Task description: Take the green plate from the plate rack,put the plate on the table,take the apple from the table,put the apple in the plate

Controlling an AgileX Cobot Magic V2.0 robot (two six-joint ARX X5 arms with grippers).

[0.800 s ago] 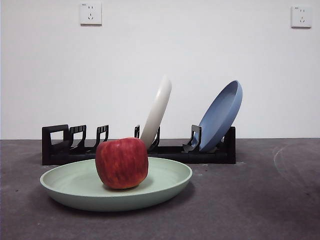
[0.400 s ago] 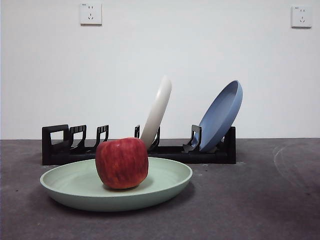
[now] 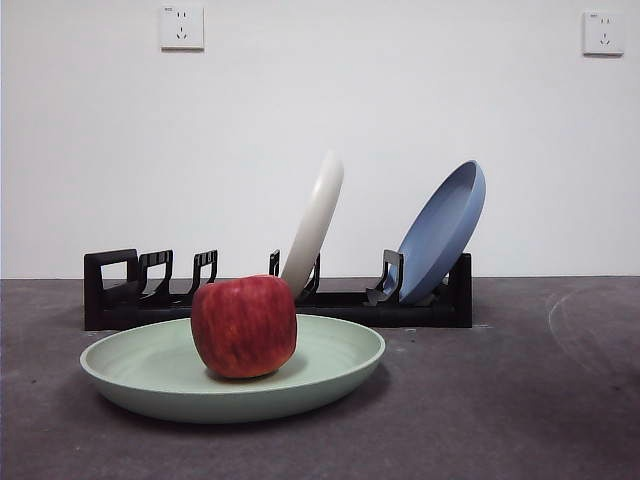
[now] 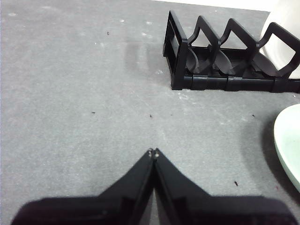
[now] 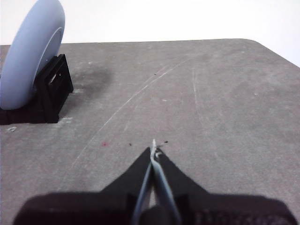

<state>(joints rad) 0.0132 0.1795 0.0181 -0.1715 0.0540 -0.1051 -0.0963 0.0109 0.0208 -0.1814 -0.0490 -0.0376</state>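
The green plate [image 3: 335,365] lies flat on the table [image 3: 500,400] in front of the plate rack [image 3: 330,302]. The red apple [image 3: 243,325] sits upright in the plate. In the left wrist view, my left gripper [image 4: 153,152] is shut and empty over bare table; the rack's square loop end [image 4: 177,56] and the green plate's rim [image 4: 287,143] show beyond it. In the right wrist view, my right gripper [image 5: 153,150] is shut and empty over bare table, apart from the rack's other end [image 5: 54,89]. Neither gripper shows in the front view.
A cream-white plate [image 3: 314,222] and a blue plate [image 3: 443,230] stand leaning in the rack; the blue plate also shows in the right wrist view [image 5: 30,58]. A white wall with two sockets stands behind. The table's corner edge [image 5: 262,43] shows in the right wrist view.
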